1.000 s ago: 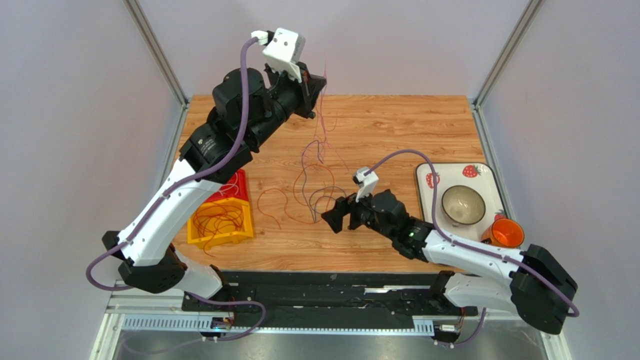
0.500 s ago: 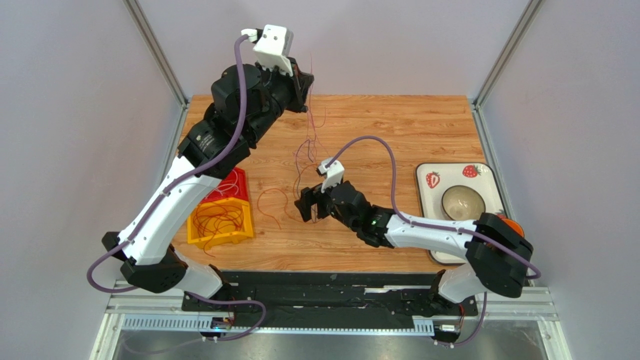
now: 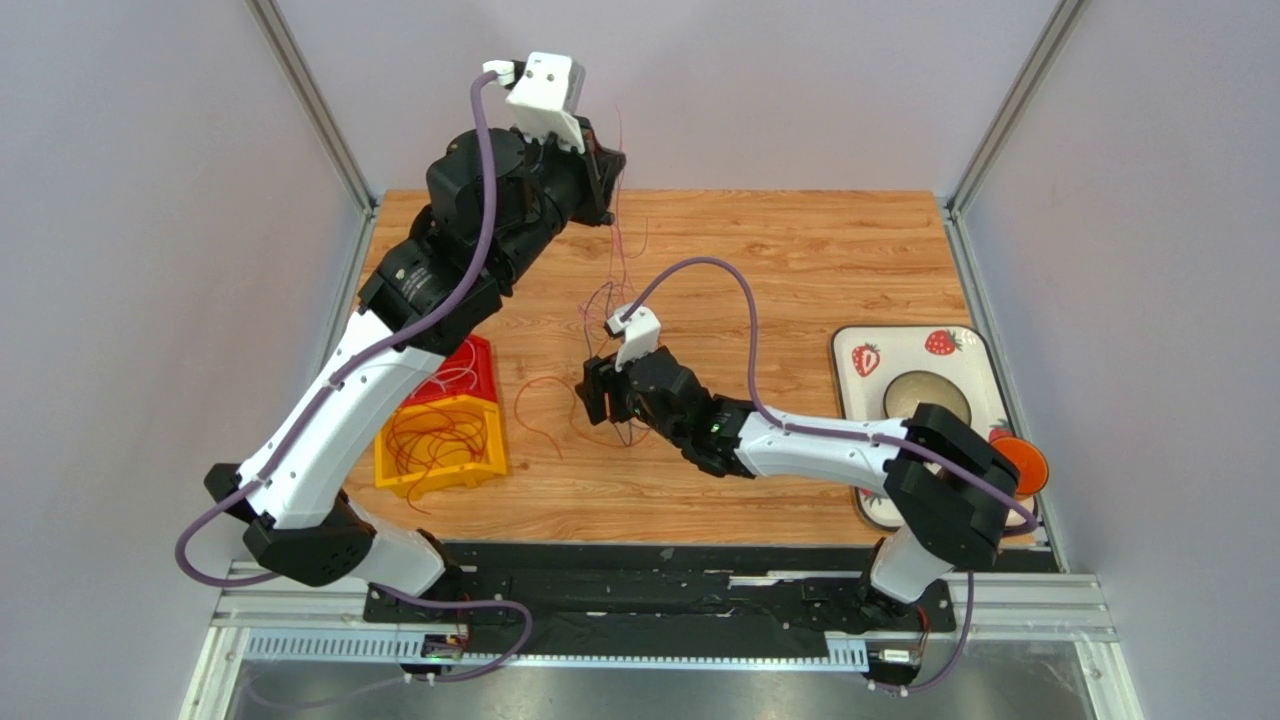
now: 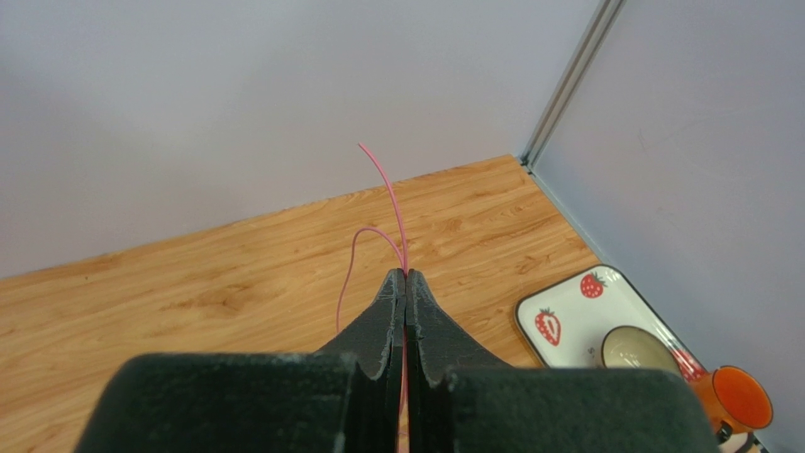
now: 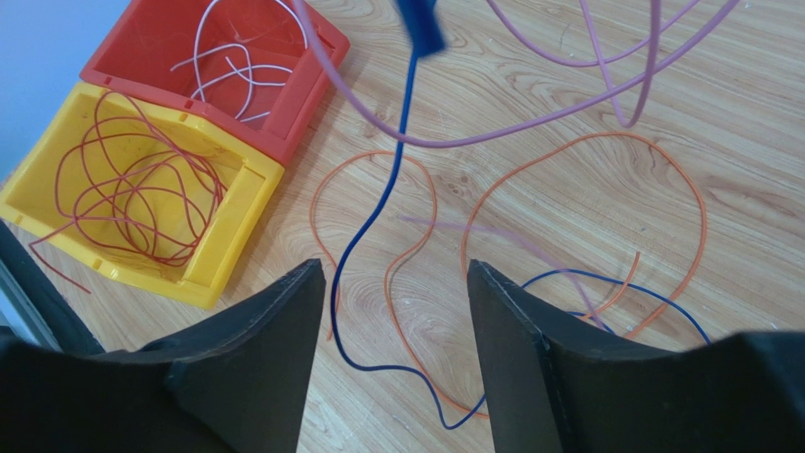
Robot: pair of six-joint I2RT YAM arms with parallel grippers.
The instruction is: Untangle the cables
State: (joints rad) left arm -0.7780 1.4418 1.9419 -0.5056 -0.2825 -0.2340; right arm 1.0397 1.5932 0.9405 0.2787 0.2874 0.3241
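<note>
Place: a robotics lab test cell, not a home or a shop.
Enclosure: plain pale lilac-grey panels [image 3: 150, 225] close off the left, back and right sides, joined by bare aluminium corner posts [image 3: 308, 98].
Work surface: a wooden tabletop [image 3: 812, 255] fills the floor of the cell.
Mounting: a black base rail [image 3: 661, 578] on a metal frame runs along the near edge and carries the left arm [image 3: 361, 390] and the right arm [image 3: 812, 443], both black and white.
Props: a yellow bin [image 3: 436, 483], a red bin [image 3: 469, 368], a strawberry-print plate [image 3: 864, 360], an orange cup [image 3: 1025, 462], and thin cables [image 5: 408, 94] loose on the wood.
</note>
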